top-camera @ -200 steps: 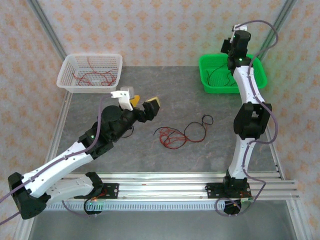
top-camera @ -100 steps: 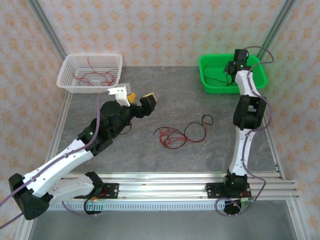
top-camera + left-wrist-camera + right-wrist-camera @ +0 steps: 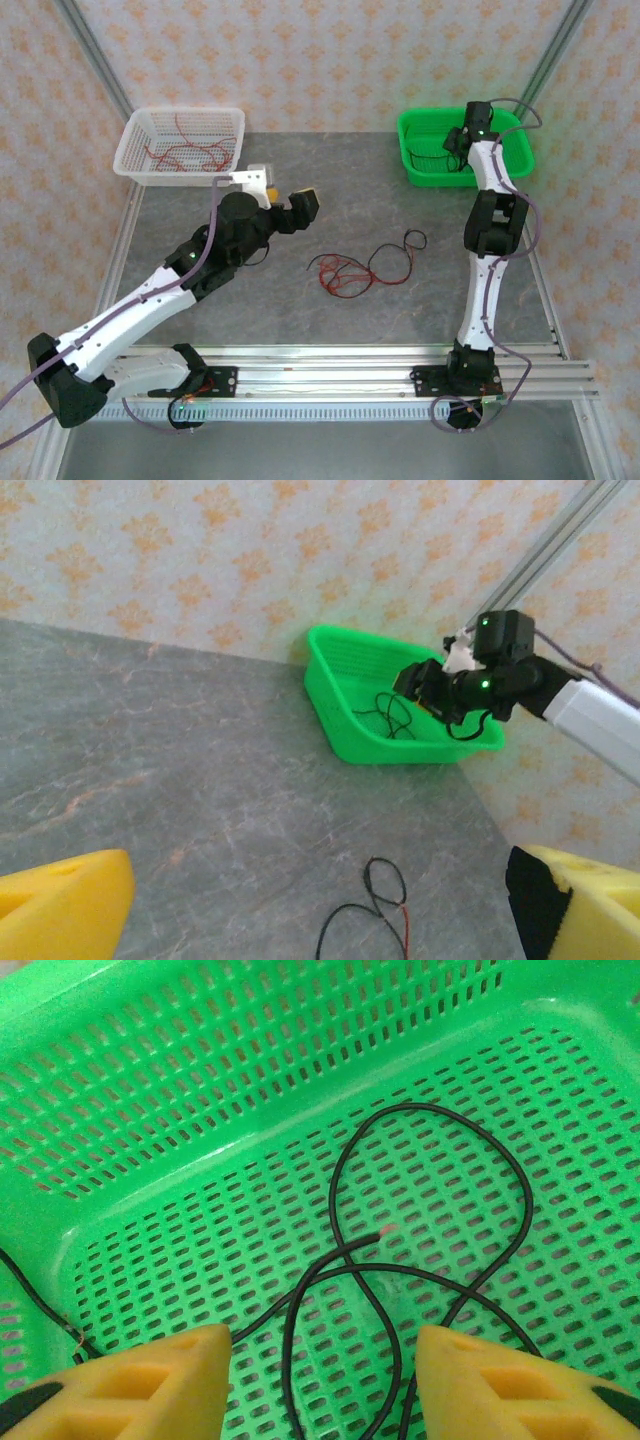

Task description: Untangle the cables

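Right claw (image 3: 322, 1360) sits low inside the green perforated plastic basket (image 3: 415, 170) at the table's far right. Its yellow pads (image 3: 150, 1375) stand apart with nothing pinched. Thin black wires (image 3: 430, 1210) lie in loose loops on the basket floor under the gap. One strand climbs the left wall.

Left claw (image 3: 315, 910) hangs over the grey marbled table (image 3: 400, 200), jaws spread wide and empty. It is just left of the snarl of thin red and black wires (image 3: 350, 272) at table centre. White plastic mesh basket (image 3: 130, 165), far left, holds red strands.

Reading: sorting by colour, with the black drop-off in hand on the right. A few strands are yet to be parted.

To do it well, probably:
- Lift the right claw straight up with jaws wide, so no loop rides up on a pad.
- Watch that the strand on the wall does not spill over the rim.
- For the snarl, take one strand at a free outer loop, not the crossed middle.
- Pull slow and low, away from the crossing.

The wires look light and springy, so one pull is likely to drag the whole bunch. Pinning the rest with the other claw would help.
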Motion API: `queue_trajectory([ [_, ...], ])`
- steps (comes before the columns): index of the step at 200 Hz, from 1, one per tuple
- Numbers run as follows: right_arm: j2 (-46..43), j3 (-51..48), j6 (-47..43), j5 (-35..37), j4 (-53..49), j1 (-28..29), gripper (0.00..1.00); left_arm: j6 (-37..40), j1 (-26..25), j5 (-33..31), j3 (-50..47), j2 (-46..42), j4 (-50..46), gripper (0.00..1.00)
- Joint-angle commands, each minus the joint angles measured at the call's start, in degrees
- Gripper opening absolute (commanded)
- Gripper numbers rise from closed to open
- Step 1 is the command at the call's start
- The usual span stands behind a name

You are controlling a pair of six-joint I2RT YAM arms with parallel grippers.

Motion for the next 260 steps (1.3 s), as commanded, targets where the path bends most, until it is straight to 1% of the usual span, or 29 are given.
queue_trajectory([
  [1,-4.6,1.6,-0.2,-0.1,-1.1,0.1,0.53,-1.7,0.3,0.3,1.9,1.2,-4.5,0.94],
  [30,-8.8,-0.7,-0.3,-0.5,-1.4,0.1,0.54,-3.1,0.3,1.2,2.6,4.1,-8.4,0.87],
  [54,-15.0,-6.6,0.2,-1.0,0.2,0.1,0.54,-4.1,0.1,2.5,2.2,6.7,-10.6,0.82],
  [62,-17.7,-9.8,0.4,-1.1,1.5,0.1,0.54,-4.2,0.0,2.7,1.7,7.7,-11.2,0.80],
  [66,-19.1,-11.6,0.5,-1.2,2.2,0.1,0.54,-5.9,-0.1,2.8,1.5,8.1,-11.5,0.80],
  [78,-23.8,-17.4,1.0,-1.7,4.5,0.3,0.54,-6.7,-0.4,2.9,1.0,9.7,-12.4,0.78],
  [98,-32.2,-29.0,1.7,-2.9,8.6,0.8,0.54,-7.5,-1.1,3.0,0.6,13.3,-14.3,0.73],
  [114,-39.1,-38.4,2.5,-3.9,11.9,1.5,0.54,-8.0,-1.9,3.4,0.8,16.9,-15.9,0.66],
  [141,-49.5,-52.4,3.2,-5.2,16.4,4.0,0.53,-8.7,-3.8,4.8,0.2,22.6,-16.3,0.60],
  [163,-55.6,-60.6,2.8,-5.7,18.1,6.8,0.53,-9.5,-5.1,6.4,-1.0,26.3,-14.7,0.56],
  [208,-63.9,-71.5,3.9,-7.4,19.6,9.4,0.51,-11.4,-6.3,7.3,-2.2,31.9,-12.9,0.48],
  [220,-65.6,-73.4,4.1,-7.6,19.9,9.6,0.51,-11.6,-6.5,7.6,-2.2,33.1,-12.3,0.45],
  [227,-66.4,-74.4,4.0,-7.6,19.9,9.6,0.51,-11.7,-6.6,7.8,-1.9,33.8,-12.0,0.41],
  [240,-67.8,-76.0,4.1,-7.4,20.1,9.6,0.50,-11.7,-6.8,7.9,-1.2,35.2,-11.8,0.37],
  [260,-69.2,-78.0,4.1,-7.7,20.5,9.6,0.50,-11.7,-6.8,7.3,-0.3,37.0,-11.4,0.34],
])
